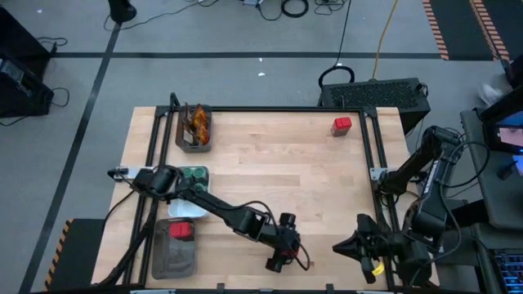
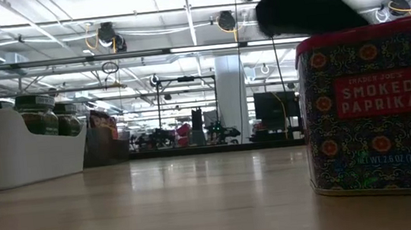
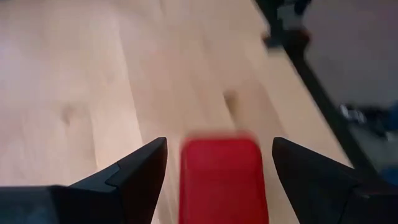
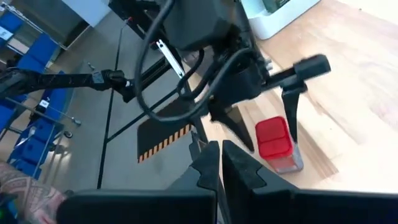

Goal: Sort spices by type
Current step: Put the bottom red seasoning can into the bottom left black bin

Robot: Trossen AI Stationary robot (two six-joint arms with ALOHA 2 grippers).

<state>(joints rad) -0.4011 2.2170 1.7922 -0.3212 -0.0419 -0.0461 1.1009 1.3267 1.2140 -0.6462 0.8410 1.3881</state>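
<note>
A red paprika tin (image 2: pixel 377 105) stands upright on its base near the table's near edge. My left gripper (image 3: pixel 219 143) hangs over it, open, with one finger on each side of the tin's red top (image 3: pixel 224 177) and a gap showing at both sides. In the high view that gripper (image 1: pixel 276 263) hides the tin. My right gripper (image 4: pixel 219 163) is shut and waits at the near right corner (image 1: pixel 343 247), facing the tin (image 4: pixel 277 149). A second red tin (image 1: pixel 341 124) stands near the far right corner.
Along the left side sit a tray of brown-orange sachets (image 1: pixel 194 126), a white tray with green-lidded jars (image 1: pixel 194 174) (image 2: pixel 45 116) and a grey tray (image 1: pixel 167 257) holding a red packet (image 1: pixel 181 230). Bare wood lies across the table's middle (image 1: pixel 286 175).
</note>
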